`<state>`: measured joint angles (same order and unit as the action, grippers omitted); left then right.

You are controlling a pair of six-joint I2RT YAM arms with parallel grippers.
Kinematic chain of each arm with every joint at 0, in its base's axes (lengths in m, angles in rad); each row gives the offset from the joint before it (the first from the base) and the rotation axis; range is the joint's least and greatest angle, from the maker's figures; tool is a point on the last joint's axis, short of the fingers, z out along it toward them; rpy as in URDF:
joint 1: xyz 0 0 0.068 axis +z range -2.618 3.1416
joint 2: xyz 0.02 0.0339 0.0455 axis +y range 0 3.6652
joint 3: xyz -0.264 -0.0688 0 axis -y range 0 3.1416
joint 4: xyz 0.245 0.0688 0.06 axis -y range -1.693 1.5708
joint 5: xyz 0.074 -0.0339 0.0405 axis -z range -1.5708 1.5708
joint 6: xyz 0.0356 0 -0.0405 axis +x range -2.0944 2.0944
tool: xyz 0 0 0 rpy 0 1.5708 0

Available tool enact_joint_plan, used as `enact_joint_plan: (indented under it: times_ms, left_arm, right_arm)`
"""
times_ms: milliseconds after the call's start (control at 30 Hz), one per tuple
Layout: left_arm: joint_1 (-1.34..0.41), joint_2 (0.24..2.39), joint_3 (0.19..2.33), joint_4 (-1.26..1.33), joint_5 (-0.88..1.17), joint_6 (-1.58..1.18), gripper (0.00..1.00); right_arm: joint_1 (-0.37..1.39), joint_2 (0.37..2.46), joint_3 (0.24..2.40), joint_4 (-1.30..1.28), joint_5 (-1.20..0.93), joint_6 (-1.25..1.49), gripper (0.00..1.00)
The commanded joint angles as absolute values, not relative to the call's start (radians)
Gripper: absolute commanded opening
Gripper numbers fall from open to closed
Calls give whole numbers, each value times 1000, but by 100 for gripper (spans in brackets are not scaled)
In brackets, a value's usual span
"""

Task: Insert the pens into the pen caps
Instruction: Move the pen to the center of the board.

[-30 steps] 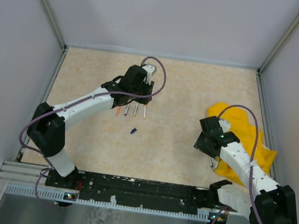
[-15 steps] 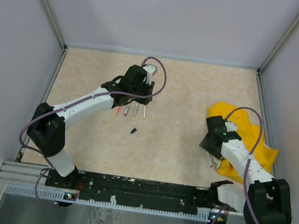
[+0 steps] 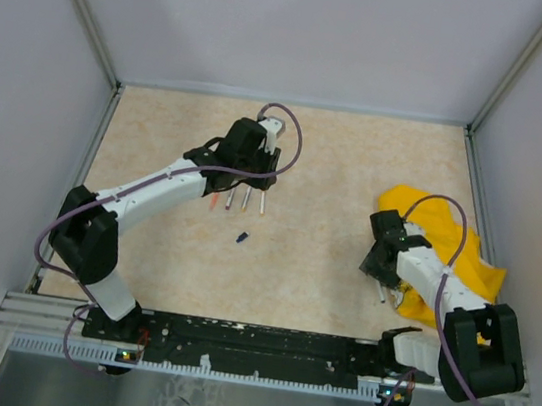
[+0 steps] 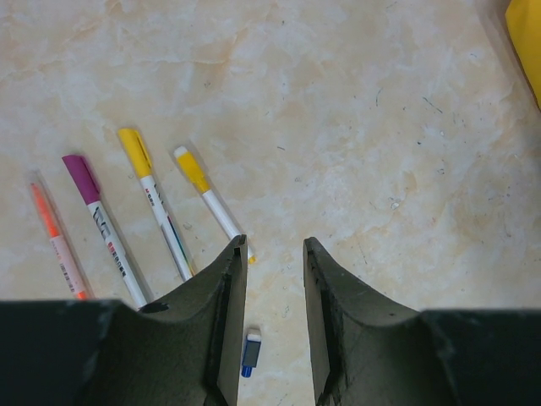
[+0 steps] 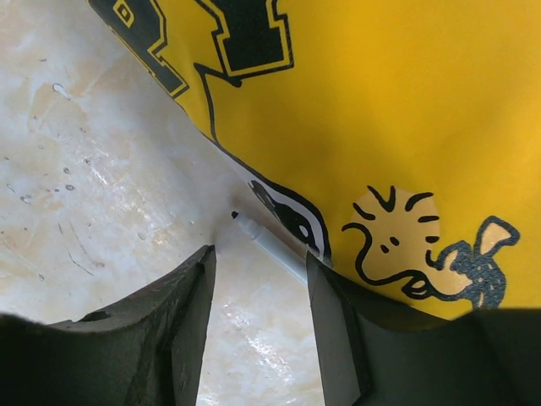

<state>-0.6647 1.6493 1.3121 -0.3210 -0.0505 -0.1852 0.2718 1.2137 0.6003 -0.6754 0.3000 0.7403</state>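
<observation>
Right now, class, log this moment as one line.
left pincer: open, empty, near blue cap | right pincer: open over pen beside yellow cloth

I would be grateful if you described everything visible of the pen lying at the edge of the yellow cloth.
The pen is a thin barrel of pale grey-white plastic, with a small dark tip that looks uncapped. It lies flat on the beige table, its tip pointing away from the yellow cloth and its rear end hidden behind a gripper finger, so only a short length shows. It sits in the gap between the fingers of the open right gripper, which do not appear to grip it.
</observation>
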Motion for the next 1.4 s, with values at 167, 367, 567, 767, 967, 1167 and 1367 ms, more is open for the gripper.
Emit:
enact_joint_plan:
  times_ms: [167, 367, 567, 767, 967, 1167, 1367]
  left_arm:
    - [-658, 1661, 1321, -310, -23, -178, 38]
    - [-658, 1659, 1322, -310, -15, -179, 38]
    - [-658, 1653, 1322, -310, -15, -178, 38]
    - [-658, 1648, 1321, -310, -21, -177, 38]
    - [-658, 1642, 1318, -310, -27, -171, 38]
    - [-658, 1615, 1310, -306, -44, -166, 38]
    - [-655, 1559, 1278, -269, -51, -162, 39]
  right_arm:
    - [270, 1199, 602, -724, 249, 752, 46]
    - [325, 1218, 623, -771, 276, 781, 46]
    - [363, 1248, 634, -782, 279, 789, 32]
    - [364, 1223, 621, -756, 257, 778, 17]
    - [364, 1181, 611, -722, 230, 762, 6]
    - [382, 1123, 632, -645, 140, 672, 0]
    - [478, 1195, 706, -578, 146, 640, 0]
